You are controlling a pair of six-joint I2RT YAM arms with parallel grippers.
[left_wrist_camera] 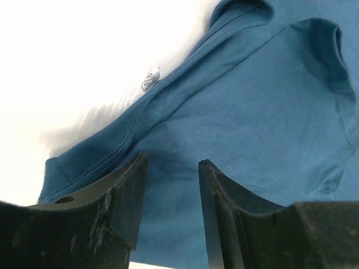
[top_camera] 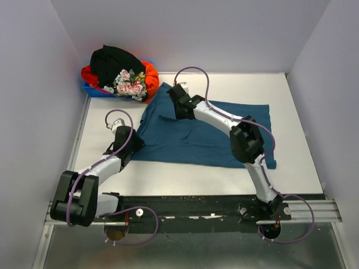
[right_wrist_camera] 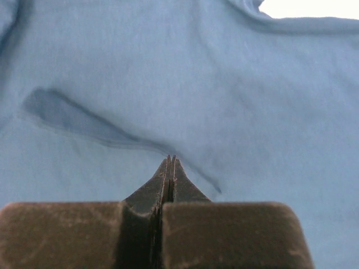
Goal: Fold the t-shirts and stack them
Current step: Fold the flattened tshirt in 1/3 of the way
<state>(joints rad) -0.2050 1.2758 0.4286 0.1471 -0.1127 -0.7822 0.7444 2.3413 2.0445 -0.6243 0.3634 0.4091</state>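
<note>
A dark teal-blue t-shirt (top_camera: 207,131) lies spread over the middle of the table. My left gripper (top_camera: 138,143) is at the shirt's left edge. In the left wrist view it (left_wrist_camera: 171,168) stands open just above the cloth beside the collar and its white label (left_wrist_camera: 150,78), with nothing pinched between the fingers (left_wrist_camera: 216,196). My right gripper (top_camera: 178,112) is over the shirt's upper left part. It (right_wrist_camera: 170,160) is shut, tips together, by a long crease (right_wrist_camera: 84,120) in the shirt (right_wrist_camera: 252,101). The other t-shirts, black (top_camera: 115,61), orange-red (top_camera: 150,75) and flowered (top_camera: 129,84), are heaped at the back left.
The heap sits in a small blue bin (top_camera: 95,91) at the table's back left corner. White walls close in the table on the left, back and right. A black rail (top_camera: 196,207) with the arm bases runs along the near edge.
</note>
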